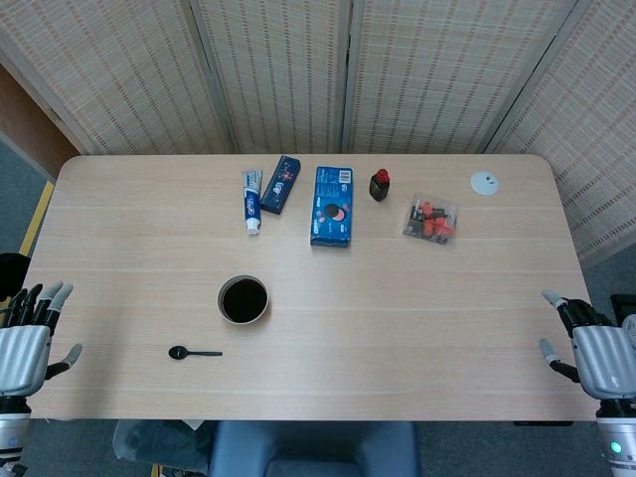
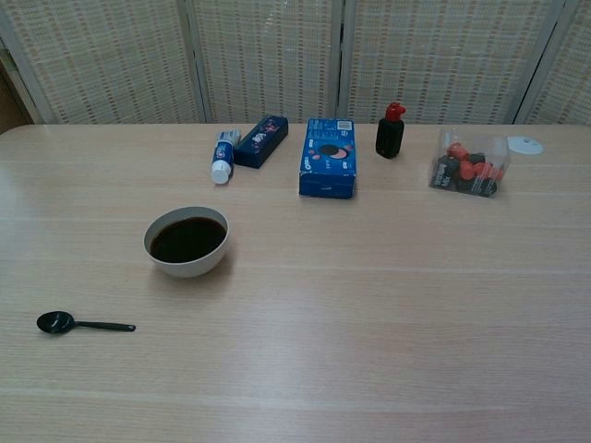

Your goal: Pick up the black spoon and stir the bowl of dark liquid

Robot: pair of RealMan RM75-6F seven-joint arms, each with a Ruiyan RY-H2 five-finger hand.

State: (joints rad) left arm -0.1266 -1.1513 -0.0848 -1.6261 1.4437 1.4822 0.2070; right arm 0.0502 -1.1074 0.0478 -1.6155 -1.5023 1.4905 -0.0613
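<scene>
A small black spoon [image 1: 193, 353] [image 2: 81, 324] lies flat on the table near the front left, its scoop pointing left. Just behind it to the right stands a white bowl [image 1: 243, 299] [image 2: 186, 242] filled with dark liquid. My left hand [image 1: 28, 336] hangs at the table's left edge with its fingers apart, holding nothing, well left of the spoon. Over at the right edge my right hand [image 1: 593, 348] is likewise empty with fingers spread. The chest view shows neither hand.
Along the back of the wooden table [image 1: 397, 328] lie a toothpaste tube [image 1: 252, 200], a dark blue box [image 1: 281, 184], a blue box [image 1: 333, 205], a black bottle with a red cap [image 1: 380, 185], a bag of red and black pieces [image 1: 432, 221] and a white disc [image 1: 485, 183].
</scene>
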